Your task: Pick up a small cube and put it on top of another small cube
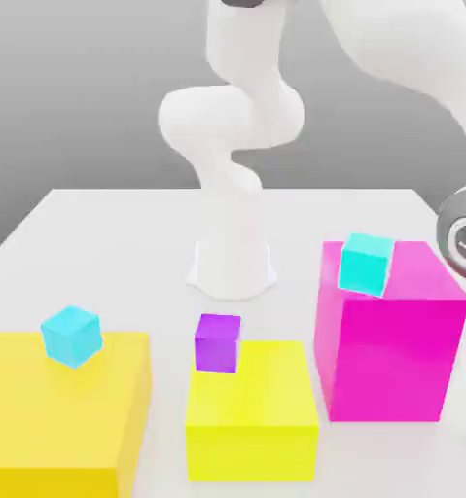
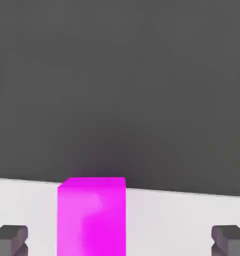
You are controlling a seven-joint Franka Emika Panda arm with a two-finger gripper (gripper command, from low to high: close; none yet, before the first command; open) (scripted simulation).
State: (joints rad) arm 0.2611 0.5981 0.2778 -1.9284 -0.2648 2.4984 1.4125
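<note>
My gripper (image 2: 120, 242) is spread wide, holding nothing. The small cubes, cyan (image 1: 72, 337), purple (image 1: 218, 343) and turquoise (image 1: 366, 265), sit on larger blocks; a careless sideways approach could knock one off its perch.

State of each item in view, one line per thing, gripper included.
Gripper: open, nothing between fingers
Light blue cube: resting on orange-yellow block
Purple cube: resting on yellow block
Teal cube: resting on magenta block
Stacking: not done, no small cube on another
</note>
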